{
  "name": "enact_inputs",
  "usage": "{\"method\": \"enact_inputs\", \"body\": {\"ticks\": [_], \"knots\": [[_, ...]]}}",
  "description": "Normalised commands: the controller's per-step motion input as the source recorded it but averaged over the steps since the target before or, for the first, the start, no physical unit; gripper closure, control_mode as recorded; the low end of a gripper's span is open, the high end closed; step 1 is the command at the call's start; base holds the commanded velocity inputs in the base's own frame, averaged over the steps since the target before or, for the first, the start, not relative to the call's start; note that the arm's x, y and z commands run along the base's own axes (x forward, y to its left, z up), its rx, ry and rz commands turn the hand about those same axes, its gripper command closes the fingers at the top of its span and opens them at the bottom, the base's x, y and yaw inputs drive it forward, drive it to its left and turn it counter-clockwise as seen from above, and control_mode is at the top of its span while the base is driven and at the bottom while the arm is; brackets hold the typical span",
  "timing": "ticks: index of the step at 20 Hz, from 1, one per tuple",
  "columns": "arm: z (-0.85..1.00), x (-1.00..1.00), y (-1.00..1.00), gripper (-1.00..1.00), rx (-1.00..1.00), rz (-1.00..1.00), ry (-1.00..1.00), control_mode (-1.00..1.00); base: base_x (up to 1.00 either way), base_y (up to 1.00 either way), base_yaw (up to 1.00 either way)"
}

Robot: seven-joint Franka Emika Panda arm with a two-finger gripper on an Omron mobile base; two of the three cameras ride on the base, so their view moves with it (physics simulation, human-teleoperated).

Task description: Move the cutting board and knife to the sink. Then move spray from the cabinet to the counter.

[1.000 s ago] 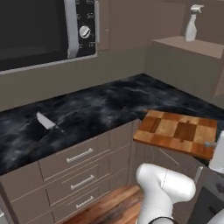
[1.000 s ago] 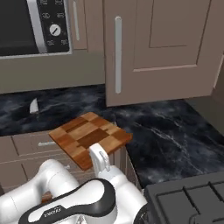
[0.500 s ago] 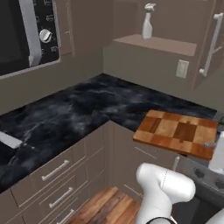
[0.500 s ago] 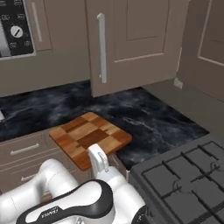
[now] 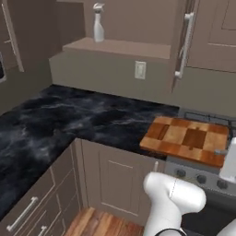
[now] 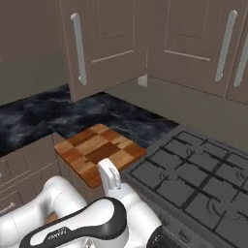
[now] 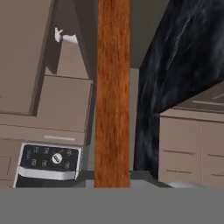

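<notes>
The black marble-look desk (image 5: 87, 122) wraps the corner, bare beside the black gas stove (image 6: 193, 177). The checkered wooden cutting board (image 5: 186, 140) hangs level past the desk's edge, clamped in the end effector (image 6: 109, 175). The slim pale spray bottle (image 5: 98, 23) stands on the open brown cabinet shelf (image 5: 124, 47). No writing is legible.

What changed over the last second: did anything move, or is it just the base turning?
The base turned: microwave and knife slid out of the base views, a stove came in. The cutting board keeps its spot ahead of the arm, clamped in the shut hand and carried along. The spray stays on its cabinet shelf.
</notes>
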Motion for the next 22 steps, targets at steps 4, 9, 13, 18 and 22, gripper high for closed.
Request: {"method": "enact_inputs", "body": {"ticks": [4,9,13,18,22], "knots": [[0.0,0.0,0.0,1.0,0.0,0.0,0.0,1.0,-0.18,0.0,-0.62],[0.0,0.0,0.0,1.0,0.0,0.0,0.0,1.0,-0.15,-0.03,-0.5],[0.0,0.0,0.0,1.0,0.0,0.0,0.0,1.0,-0.01,-0.22,-0.17],[0.0,0.0,0.0,1.0,0.0,0.0,0.0,1.0,0.03,-0.56,0.0],[0.0,0.0,0.0,1.0,0.0,0.0,0.0,1.0,0.05,-0.69,0.0]]}}
